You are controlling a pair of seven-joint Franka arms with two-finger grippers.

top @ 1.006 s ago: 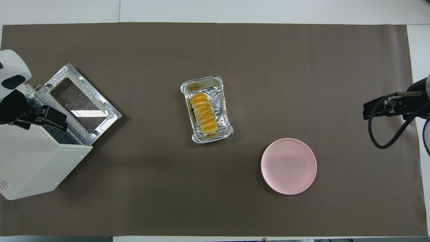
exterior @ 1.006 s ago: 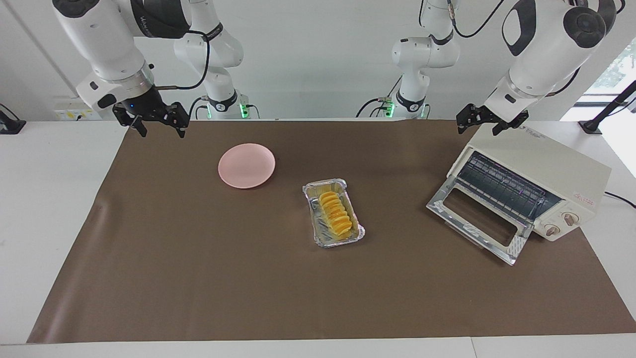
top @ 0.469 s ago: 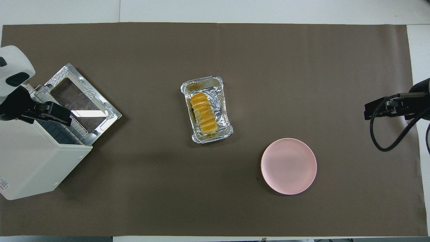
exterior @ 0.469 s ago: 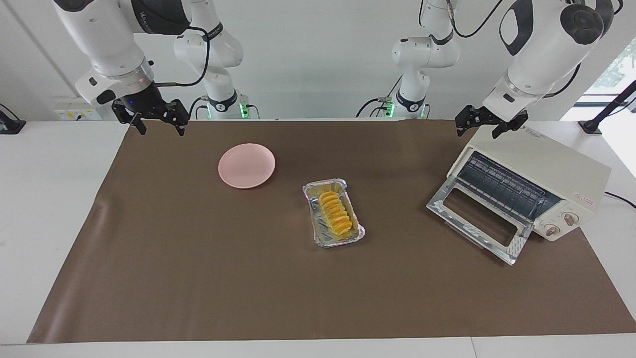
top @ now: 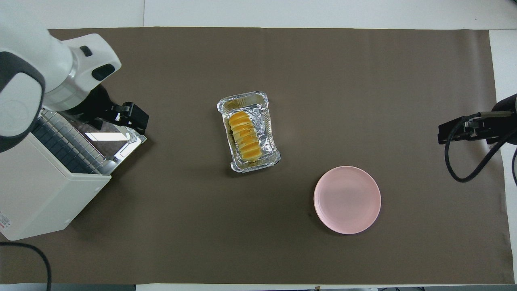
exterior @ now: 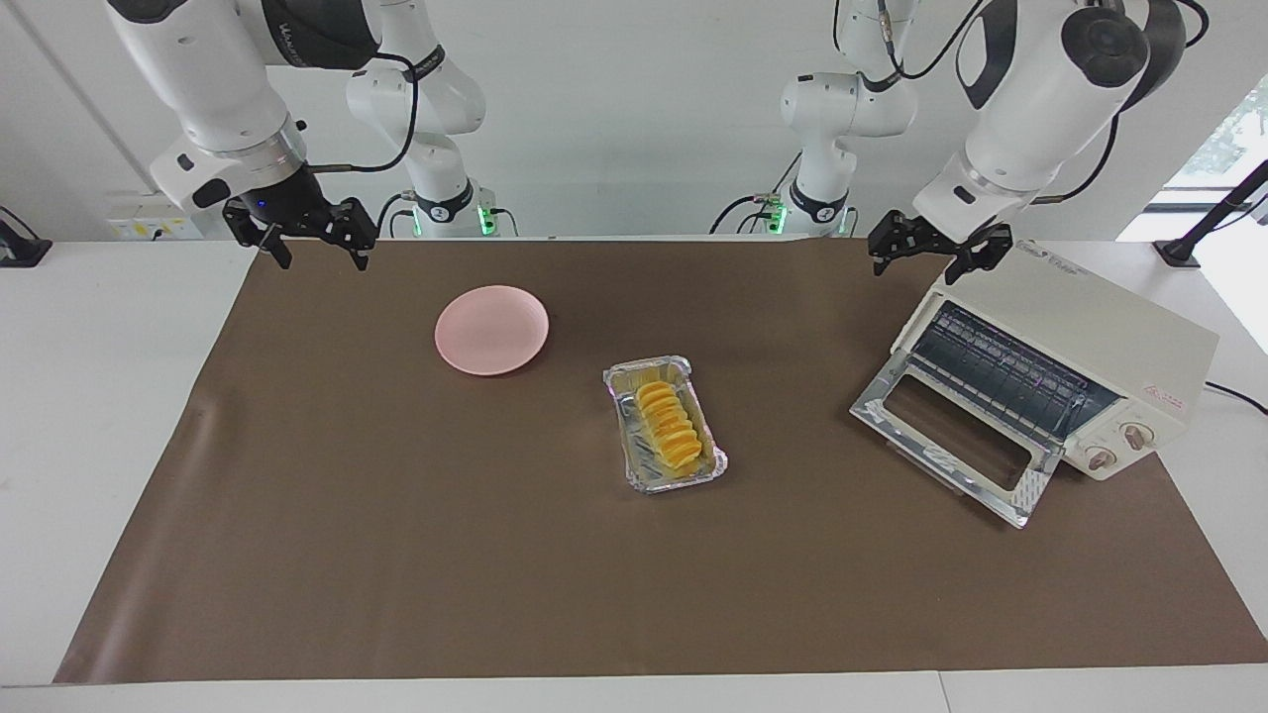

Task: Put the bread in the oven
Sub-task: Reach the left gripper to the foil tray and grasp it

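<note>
Bread lies in a foil tray mid-worktop, the pink plate beside it toward the right arm's end and the oven, door dropped open, toward the left arm's end. Left gripper hangs over the oven's corner with fingers spread, empty. Right gripper waits above the worktop's edge, fingers likewise apart, empty.

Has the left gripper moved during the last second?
Yes. The left gripper has moved off the oven top, toward the middle of the table where the bread lies; the oven has not moved.
</note>
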